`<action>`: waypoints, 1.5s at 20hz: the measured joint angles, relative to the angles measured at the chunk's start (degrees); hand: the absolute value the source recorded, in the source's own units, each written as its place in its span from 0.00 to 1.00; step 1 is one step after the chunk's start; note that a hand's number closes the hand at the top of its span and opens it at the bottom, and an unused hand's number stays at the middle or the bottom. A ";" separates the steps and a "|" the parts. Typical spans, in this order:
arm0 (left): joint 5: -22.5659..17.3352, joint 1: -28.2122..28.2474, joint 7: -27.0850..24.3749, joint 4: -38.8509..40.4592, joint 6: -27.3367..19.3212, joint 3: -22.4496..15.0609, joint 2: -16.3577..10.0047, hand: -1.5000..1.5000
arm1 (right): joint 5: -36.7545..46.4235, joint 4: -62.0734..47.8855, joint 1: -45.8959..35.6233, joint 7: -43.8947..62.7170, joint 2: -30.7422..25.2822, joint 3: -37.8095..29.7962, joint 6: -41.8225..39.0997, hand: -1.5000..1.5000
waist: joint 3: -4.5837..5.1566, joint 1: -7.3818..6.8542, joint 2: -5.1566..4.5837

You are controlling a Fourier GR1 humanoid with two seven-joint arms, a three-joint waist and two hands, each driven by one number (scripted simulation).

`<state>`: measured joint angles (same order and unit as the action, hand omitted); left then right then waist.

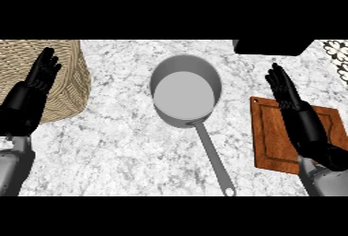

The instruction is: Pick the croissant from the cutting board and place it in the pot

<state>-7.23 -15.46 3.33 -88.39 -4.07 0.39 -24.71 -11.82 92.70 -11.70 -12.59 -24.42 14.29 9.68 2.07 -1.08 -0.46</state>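
Counter [115, 147]: white and grey marble, running across the whole head view.

Pot [160, 73]: grey metal, round, at the middle of the counter towards the far side. Nothing shows inside it. Its long straight handle [214, 156] runs towards the near edge, slanting slightly right.

Cutting board [268, 138]: brown wood with a framed border, at the right, just beside the pot's handle but apart from it.

Croissant: cannot be seen anywhere. The right hand covers the middle strip of the board, so it cannot be told whether the croissant lies under it.

Right hand [299, 115]: black, over the cutting board, fingers stretched straight and held together, pointing to the far side. Nothing shows in its hold.

Left hand [34, 87]: black, resting at the left edge, fingers straight and pointing away, holding nothing, in front of the basket.

Basket [68, 69]: woven, tan, at the far left corner.

Dark block [268, 46]: black, at the far right edge, only partly in view.
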 measured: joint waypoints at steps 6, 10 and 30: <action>-1.66 3.50 1.71 -1.77 2.82 -2.17 1.39 0.50 | -1.08 -4.58 6.76 7.13 -2.67 -4.63 3.51 1.00 | -2.51 2.24 0.79; -3.00 6.30 3.95 -4.54 3.95 -4.65 3.18 0.50 | 6.87 -8.89 9.68 6.71 -7.39 -11.22 15.22 0.00 | -2.89 5.30 0.87; -2.28 11.56 6.20 5.25 6.31 -11.77 9.19 0.50 | 11.73 15.25 21.92 34.96 -12.45 -16.99 26.53 0.00 | -1.95 2.20 0.55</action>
<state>-9.50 -3.90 9.53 -83.14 2.24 -11.38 -15.53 -0.10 107.95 10.22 22.37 -36.88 -2.70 36.21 0.12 1.12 0.09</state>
